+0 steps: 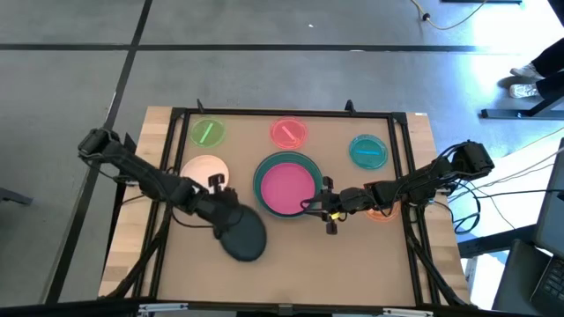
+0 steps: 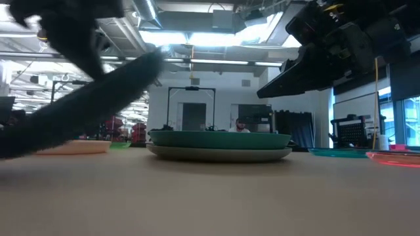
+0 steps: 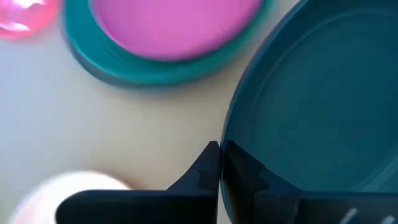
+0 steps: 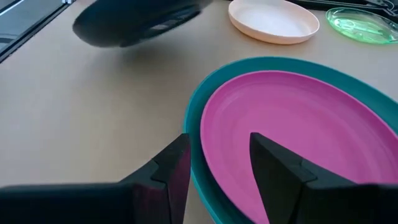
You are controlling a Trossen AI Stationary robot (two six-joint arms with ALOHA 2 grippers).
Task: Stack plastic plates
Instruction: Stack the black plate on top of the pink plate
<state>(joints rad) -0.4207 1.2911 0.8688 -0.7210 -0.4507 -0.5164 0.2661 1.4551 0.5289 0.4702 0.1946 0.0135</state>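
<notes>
Right now we see our left gripper (image 1: pixel 231 214) clamped on the rim of the dark slate plate (image 1: pixel 241 236), holding it tilted above the table (image 1: pixel 291 264) near the front, just left of the central stack. From the left wrist view one finger (image 3: pixel 202 174) lies on the plate's rim and the plate (image 3: pixel 317 106) fills that side. From the low view the plate (image 2: pixel 92 105) slants up off the tabletop.

At the centre the magenta plate (image 1: pixel 287 187) sits nested in the teal plate (image 1: pixel 261 172), and the low view shows a grey plate (image 2: pixel 220 155) under the teal one (image 2: pixel 220 139).

Our right gripper (image 1: pixel 319 204) is at the right rim of that stack, fingers apart and straddling the edge: in the right wrist view one finger (image 4: pixel 171 174) is outside the teal rim (image 4: pixel 196 124) and the other over the magenta plate (image 4: pixel 311 130).

Along the far side lie the small green plate (image 1: pixel 208 133), the pink plate (image 1: pixel 288 133) and the teal-blue plate (image 1: pixel 367 151), well apart. The white plate (image 1: pixel 201 167) lies at the left, partly under our left arm. The orange plate (image 1: pixel 382 213) is mostly hidden beneath our right arm
</notes>
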